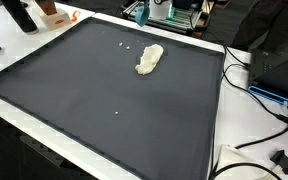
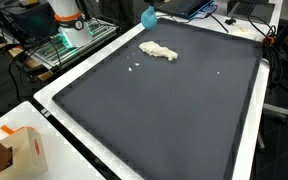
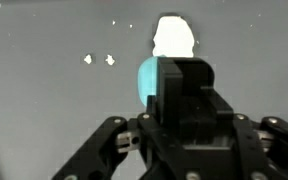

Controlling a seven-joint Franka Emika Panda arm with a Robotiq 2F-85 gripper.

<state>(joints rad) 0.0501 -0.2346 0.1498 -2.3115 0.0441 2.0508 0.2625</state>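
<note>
In the wrist view my gripper (image 3: 177, 72) reaches up from the bottom, its black fingers together on a light-blue object (image 3: 145, 80) that sticks out to their left. Beyond it a cream-white lumpy object (image 3: 173, 35) lies on the dark mat (image 3: 44, 110). In both exterior views the light-blue object (image 2: 149, 17) (image 1: 139, 13) hangs over the mat's far edge, a short way from the cream lump (image 2: 159, 51) (image 1: 150, 60). Little of the gripper itself shows there.
Small white crumbs (image 3: 87, 59) (image 2: 135, 68) (image 1: 122, 46) dot the mat near the lump. A white border (image 2: 54, 110) frames the mat. An orange-and-tan box (image 2: 19, 150) sits at one corner. Cables (image 1: 269, 110) and equipment (image 2: 69, 38) lie beyond the edges.
</note>
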